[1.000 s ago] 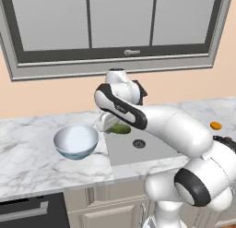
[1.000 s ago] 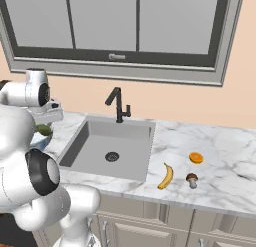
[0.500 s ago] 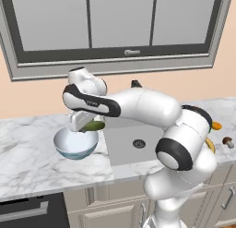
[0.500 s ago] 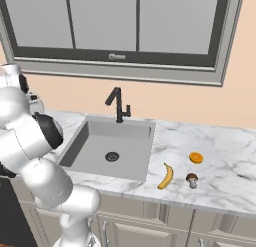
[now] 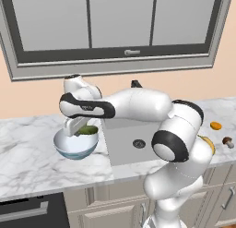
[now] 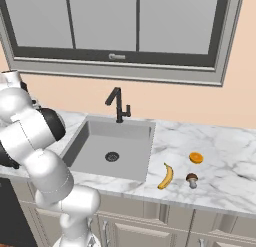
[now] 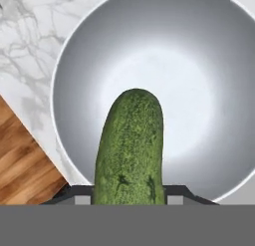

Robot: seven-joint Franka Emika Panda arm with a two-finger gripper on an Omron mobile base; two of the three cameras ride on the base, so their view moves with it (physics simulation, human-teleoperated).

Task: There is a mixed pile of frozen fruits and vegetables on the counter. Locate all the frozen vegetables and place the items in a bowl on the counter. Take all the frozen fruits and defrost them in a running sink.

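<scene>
My gripper (image 5: 76, 129) is shut on the dark green oblong vegetable (image 5: 88, 130) and holds it just above the pale blue-white bowl (image 5: 69, 151) on the counter (image 5: 27, 153), left of the sink (image 5: 120, 148). In the hand view the vegetable (image 7: 130, 145) juts out from between the fingertips (image 7: 175, 198) over the bowl's inside (image 7: 199, 56), which holds nothing else. On the counter right of the sink (image 6: 95, 141) lie the yellow banana (image 6: 165, 176), the orange fruit (image 6: 196, 157) and the brown-capped mushroom (image 6: 192, 179).
A tall black faucet (image 6: 118, 105) stands behind the basin, under the window. The arm stretches from the base across the sink's left edge. Wooden floor (image 7: 22, 170) shows past the counter's front edge (image 7: 35, 115).
The arm has swung left from the sink's edge to over the bowl, carrying the green vegetable with it. The bowl and the other foods have not moved.
</scene>
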